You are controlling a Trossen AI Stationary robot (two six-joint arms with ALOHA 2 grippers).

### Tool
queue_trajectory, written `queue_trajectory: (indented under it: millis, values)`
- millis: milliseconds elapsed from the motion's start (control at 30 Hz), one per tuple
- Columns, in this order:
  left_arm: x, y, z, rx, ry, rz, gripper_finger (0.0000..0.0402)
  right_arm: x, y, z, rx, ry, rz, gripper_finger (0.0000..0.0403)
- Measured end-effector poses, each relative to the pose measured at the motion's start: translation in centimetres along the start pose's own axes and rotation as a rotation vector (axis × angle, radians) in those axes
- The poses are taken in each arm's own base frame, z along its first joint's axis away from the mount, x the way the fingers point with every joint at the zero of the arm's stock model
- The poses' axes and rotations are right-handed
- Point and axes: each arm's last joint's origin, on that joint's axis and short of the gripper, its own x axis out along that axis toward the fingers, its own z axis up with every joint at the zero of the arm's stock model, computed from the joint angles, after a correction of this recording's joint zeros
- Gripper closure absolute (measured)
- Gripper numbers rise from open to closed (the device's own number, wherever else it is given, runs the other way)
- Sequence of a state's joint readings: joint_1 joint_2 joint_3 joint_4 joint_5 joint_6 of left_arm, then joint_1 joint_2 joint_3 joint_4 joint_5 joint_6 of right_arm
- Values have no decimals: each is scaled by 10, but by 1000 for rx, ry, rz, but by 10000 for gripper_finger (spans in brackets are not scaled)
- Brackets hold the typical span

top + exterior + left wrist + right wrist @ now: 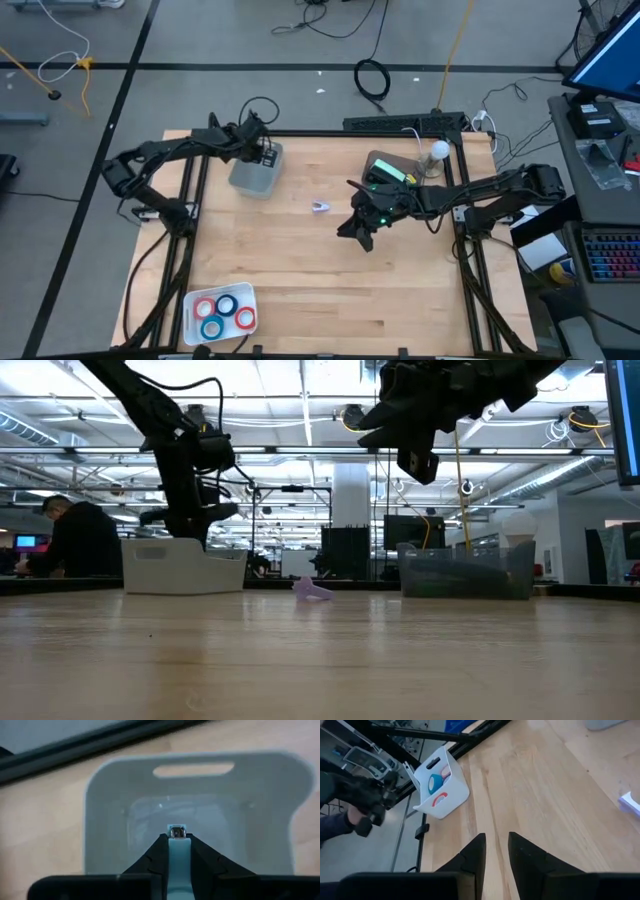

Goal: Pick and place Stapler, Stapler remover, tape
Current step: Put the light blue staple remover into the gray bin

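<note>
My left gripper (262,152) hangs over a clear grey bin (190,810) at the table's far left and is shut on a slim light-blue stapler (179,862) with a metal end. A small purple stapler remover (320,207) lies flat on the wood at mid-table. My right gripper (362,232) hovers high to its right, open, with nothing between its fingers (496,851). The tape, red and blue rolls, lies in a white tray (222,310) at the near left. My left gripper pinches the stapler's two long sides (170,855) between its two fingers, which lie along it. The fingers slant down from above toward the bin. The stapler's metal end (177,832) sticks out past the fingertips, clear of the bin's floor.
A second clear bin (392,170) with a green thing in it stands at the far right, beside a white round object (438,150). Bare wood lies between the bins and the tape tray. A person (75,540) sits beyond the table's far side.
</note>
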State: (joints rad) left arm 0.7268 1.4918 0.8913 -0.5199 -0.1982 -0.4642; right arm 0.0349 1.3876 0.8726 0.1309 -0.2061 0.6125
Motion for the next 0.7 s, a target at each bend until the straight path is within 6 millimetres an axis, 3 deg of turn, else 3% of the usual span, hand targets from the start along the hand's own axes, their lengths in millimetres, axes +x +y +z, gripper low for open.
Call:
queue_trajectory:
  millis: [300,700]
  values:
    - [26,-3,-1,36,47,12,346,0,1,2,-1,-20,10,330]
    - [27,-1,1,35,41,13,337,0,1,2,-1,-21,10,330]
